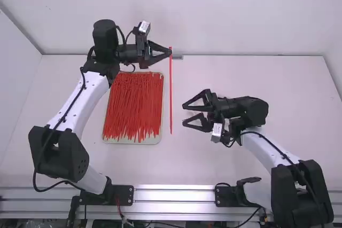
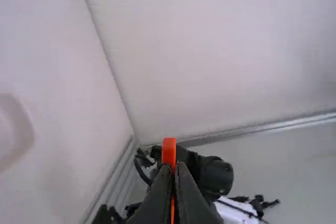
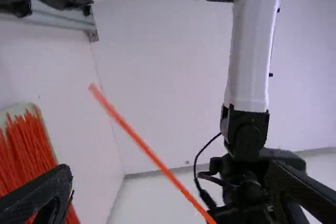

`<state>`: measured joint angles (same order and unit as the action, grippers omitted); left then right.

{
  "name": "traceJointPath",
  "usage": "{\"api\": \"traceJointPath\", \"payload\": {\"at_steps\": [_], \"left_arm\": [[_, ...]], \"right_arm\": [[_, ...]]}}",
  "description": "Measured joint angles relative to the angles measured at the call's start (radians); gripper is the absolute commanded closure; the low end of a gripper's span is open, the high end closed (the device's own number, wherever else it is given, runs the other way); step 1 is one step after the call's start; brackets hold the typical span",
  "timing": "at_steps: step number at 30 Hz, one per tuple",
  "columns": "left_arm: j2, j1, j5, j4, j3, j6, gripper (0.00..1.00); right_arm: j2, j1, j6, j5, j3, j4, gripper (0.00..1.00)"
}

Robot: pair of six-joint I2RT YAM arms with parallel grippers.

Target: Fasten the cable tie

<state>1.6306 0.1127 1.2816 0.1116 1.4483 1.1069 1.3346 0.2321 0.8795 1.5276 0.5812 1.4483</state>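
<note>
Red cable tie (image 1: 170, 89) hangs pinched in left jaws; right jaws spread.

I am working in a robotics lab, in a test cell. My two arms are standing mounted on an aluminium rail (image 1: 176, 191) at the edge of a white table (image 1: 256, 78). Plain white panels (image 1: 214, 9) are boxing it in, and a batch of red cable ties (image 1: 134, 105) is lying sorted on a tray (image 1: 133, 142).
</note>
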Motion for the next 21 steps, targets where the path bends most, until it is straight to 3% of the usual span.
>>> {"api": "traceJointPath", "payload": {"at_steps": [10, 14, 16, 21], "left_arm": [[0.000, 0.003, -0.003, -0.071, 0.000, 0.047, 0.97], [0.000, 0.003, -0.014, -0.116, 0.000, 0.034, 0.98], [0.000, 0.003, -0.030, -0.142, 0.000, 0.021, 0.98], [0.000, 0.011, -0.043, -0.165, 0.000, -0.008, 0.98]], "right_arm": [[0.000, 0.012, 0.149, 0.003, 0.000, 0.003, 0.02], [0.000, 0.053, 0.175, -0.005, 0.000, 0.002, 0.00], [0.000, 0.075, 0.183, -0.023, 0.000, 0.000, 0.05], [0.000, 0.108, 0.193, -0.071, 0.000, 0.001, 0.02]]}}
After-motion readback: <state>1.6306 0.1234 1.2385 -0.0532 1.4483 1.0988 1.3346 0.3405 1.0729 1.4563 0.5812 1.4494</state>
